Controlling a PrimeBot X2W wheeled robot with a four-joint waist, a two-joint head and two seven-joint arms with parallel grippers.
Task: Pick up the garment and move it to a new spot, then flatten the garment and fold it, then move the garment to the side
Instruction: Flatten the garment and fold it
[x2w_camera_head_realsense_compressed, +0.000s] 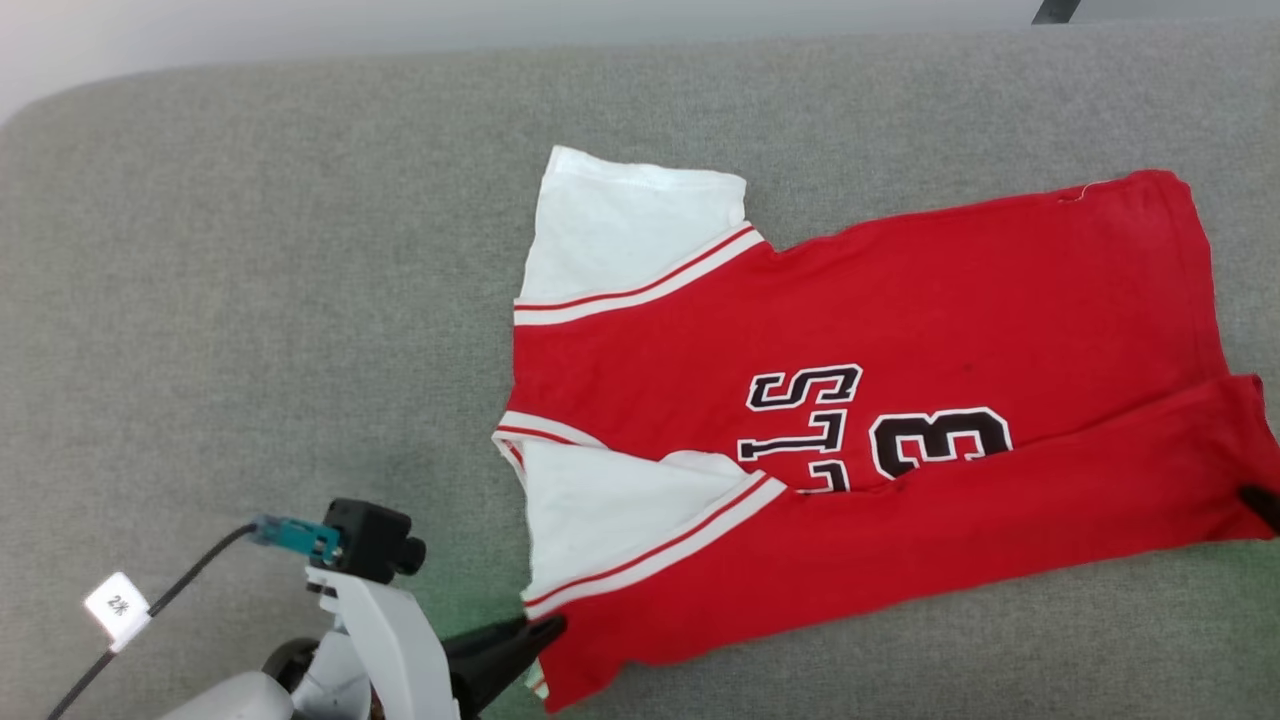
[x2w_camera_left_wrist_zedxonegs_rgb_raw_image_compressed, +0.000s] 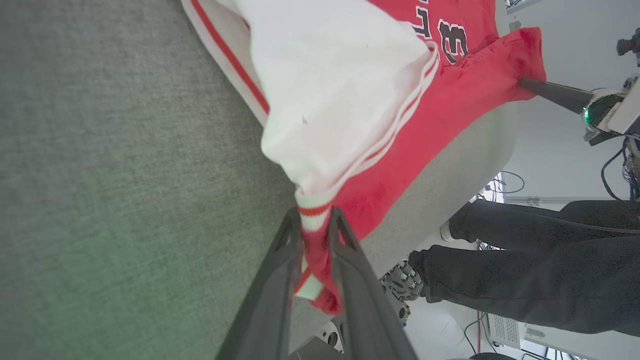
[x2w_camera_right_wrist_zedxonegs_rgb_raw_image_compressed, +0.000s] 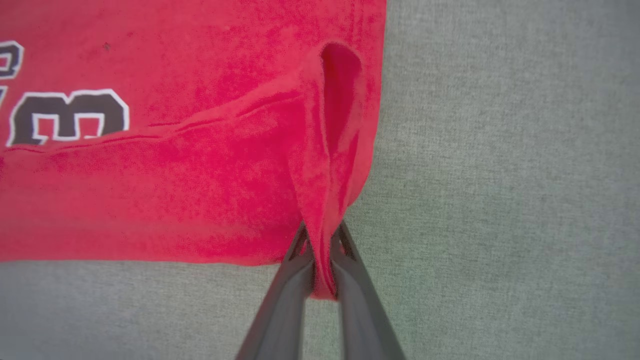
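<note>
Pinched between the two fingers of the left gripper (x2w_camera_left_wrist_zedxonegs_rgb_raw_image_compressed: 314, 216): the striped trim at the near-left corner of the jersey (x2w_camera_head_realsense_compressed: 900, 320). Nipped tight in the right gripper (x2w_camera_right_wrist_zedxonegs_rgb_raw_image_compressed: 322, 234): a bunched fold of red hem at the near-right corner. Spread between the two, face up on the grey cushion (x2w_camera_head_realsense_compressed: 250, 300), sleeves to the left, hem to the right, near edge folded over part of the black lettering.
</note>
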